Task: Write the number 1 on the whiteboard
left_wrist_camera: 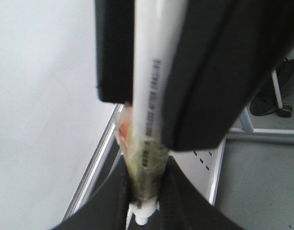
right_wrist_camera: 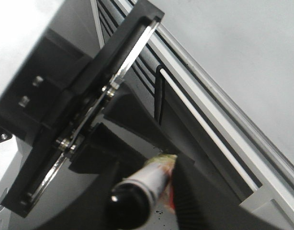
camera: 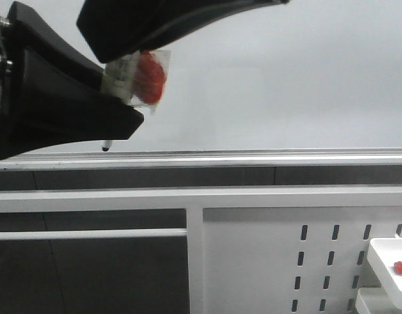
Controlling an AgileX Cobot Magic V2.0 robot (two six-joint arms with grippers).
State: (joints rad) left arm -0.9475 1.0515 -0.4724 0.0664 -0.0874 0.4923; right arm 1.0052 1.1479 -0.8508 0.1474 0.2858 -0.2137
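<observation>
The whiteboard (camera: 286,78) fills the back, with its silver rail (camera: 253,157) along the lower edge; it also shows in the left wrist view (left_wrist_camera: 41,96) and the right wrist view (right_wrist_camera: 243,48). No marker stroke for the number 1 shows on it. My left gripper (camera: 116,124) is shut on the white marker pen (left_wrist_camera: 147,96), near its tip end. The black tip (camera: 106,148) pokes out just above the rail. My right gripper (camera: 139,49) is closed round the same pen higher up, by its taped part with a red patch (camera: 150,77). The pen's black end cap (right_wrist_camera: 130,203) sits between the right fingers.
Below the rail runs a white metal frame with a slotted grey-white panel (camera: 266,261). A white tray (camera: 384,252) holding a small red cap (camera: 400,266) stands at the lower right. A floor and a stand leg (left_wrist_camera: 278,91) show in the left wrist view.
</observation>
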